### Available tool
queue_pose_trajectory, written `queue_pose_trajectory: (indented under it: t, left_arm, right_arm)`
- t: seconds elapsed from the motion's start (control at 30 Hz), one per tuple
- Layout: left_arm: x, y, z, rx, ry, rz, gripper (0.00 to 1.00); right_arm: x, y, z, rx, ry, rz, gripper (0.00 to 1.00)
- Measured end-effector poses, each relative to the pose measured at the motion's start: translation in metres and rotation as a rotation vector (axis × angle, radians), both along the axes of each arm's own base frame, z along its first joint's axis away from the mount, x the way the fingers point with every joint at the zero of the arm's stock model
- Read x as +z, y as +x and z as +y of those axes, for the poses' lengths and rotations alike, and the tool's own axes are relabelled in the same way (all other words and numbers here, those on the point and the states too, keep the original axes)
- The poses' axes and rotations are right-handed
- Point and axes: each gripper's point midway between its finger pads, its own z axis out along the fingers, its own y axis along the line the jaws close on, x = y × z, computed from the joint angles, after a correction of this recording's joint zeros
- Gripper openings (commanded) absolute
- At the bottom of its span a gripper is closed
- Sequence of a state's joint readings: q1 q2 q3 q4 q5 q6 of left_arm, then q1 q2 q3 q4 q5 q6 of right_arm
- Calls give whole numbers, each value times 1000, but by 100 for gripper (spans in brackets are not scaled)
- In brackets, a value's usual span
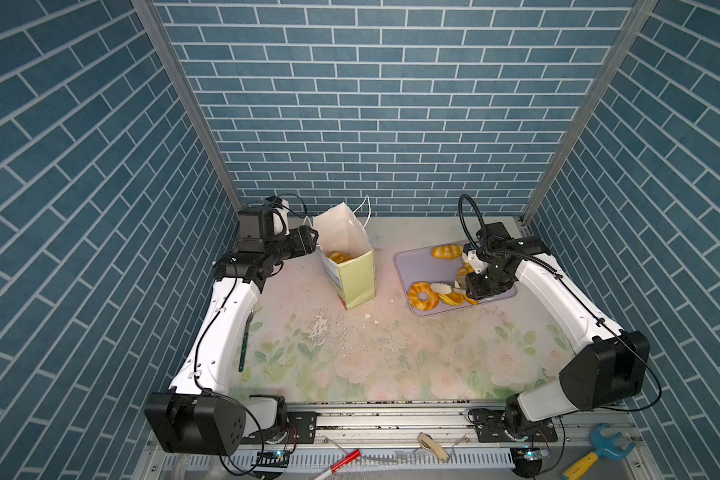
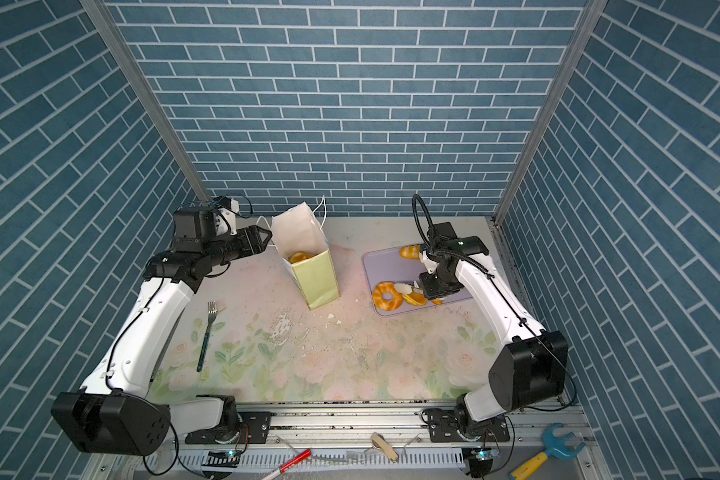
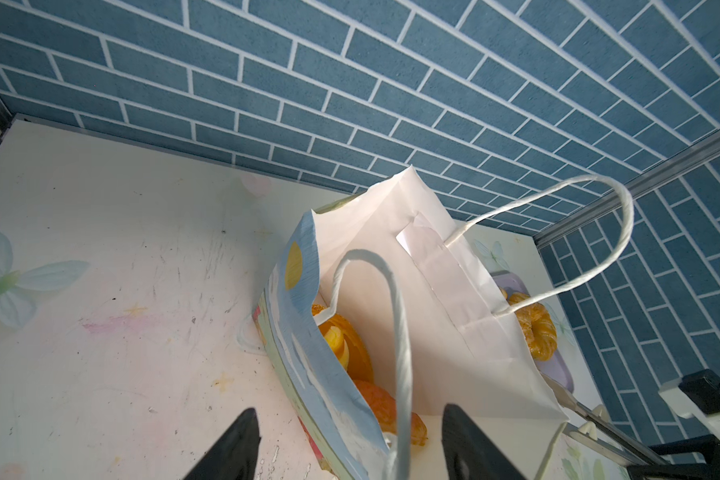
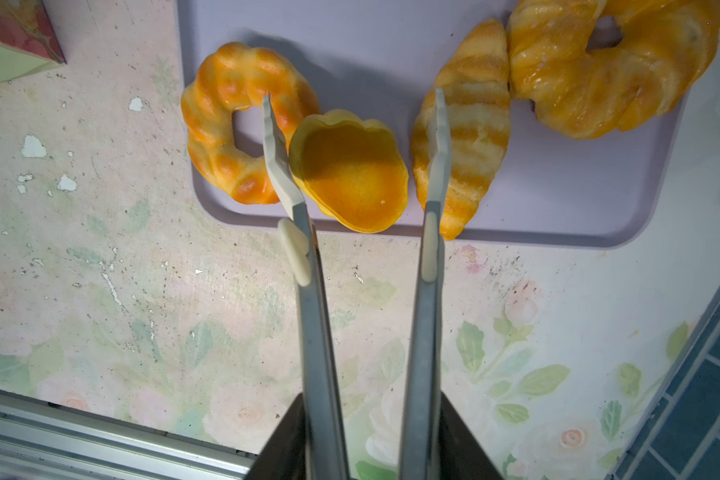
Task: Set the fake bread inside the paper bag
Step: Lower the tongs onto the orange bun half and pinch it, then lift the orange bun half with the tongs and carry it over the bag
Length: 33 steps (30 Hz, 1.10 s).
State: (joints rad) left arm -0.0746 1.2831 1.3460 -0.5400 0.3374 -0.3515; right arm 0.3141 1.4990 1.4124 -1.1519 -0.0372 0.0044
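While at least two pastries [image 3: 341, 345] sit inside the bag [image 1: 352, 270], mid-frame in a top view, at least five are left on the tray [image 1: 416, 266] right of centre: ring doughnut [image 4: 225, 124], small bun [image 4: 350, 170], croissant [image 4: 466, 137], twisted ring [image 4: 599, 75], striped loaf. All glossy orange, plastic by the look; bag is stiff creased paper. Grey tongs [image 4: 316, 332] clamped in right gripper [image 4: 371, 449], tips apart straddling the small bun, not pinching it. Nothing in left gripper [image 3: 350, 449]: jaws wide apart, cord handle [image 3: 400, 332] between them.

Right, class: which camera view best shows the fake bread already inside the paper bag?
The left wrist view: it looks into the open paper bag at several pieces of fake bread. Both top views show only a small orange patch of it past the rim. The right wrist view shows just the bag's outer corner, nothing inside.
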Motion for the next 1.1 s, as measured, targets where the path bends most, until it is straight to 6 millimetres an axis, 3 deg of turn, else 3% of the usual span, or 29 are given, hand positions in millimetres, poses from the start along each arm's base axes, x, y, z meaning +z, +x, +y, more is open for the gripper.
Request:
queue_pose_trajectory:
  t: [0.4,0.73,0.93,1.1]
  left_arm:
    - [-5,3,-2,-4,2,13,71]
    - [-4,4,-4,-7,3,13,71]
    - [2,5,-3,-4,5,0,71]
    - [2,6,-2,4,9,-2,71]
  right_arm:
    - [-3,2,2,-6,23,16,27]
    - [30,28,8,-7,54,-107,19]
    - [37,48,14,-6,69,-153,17]
    - [46,53,24,13,103,-188,17]
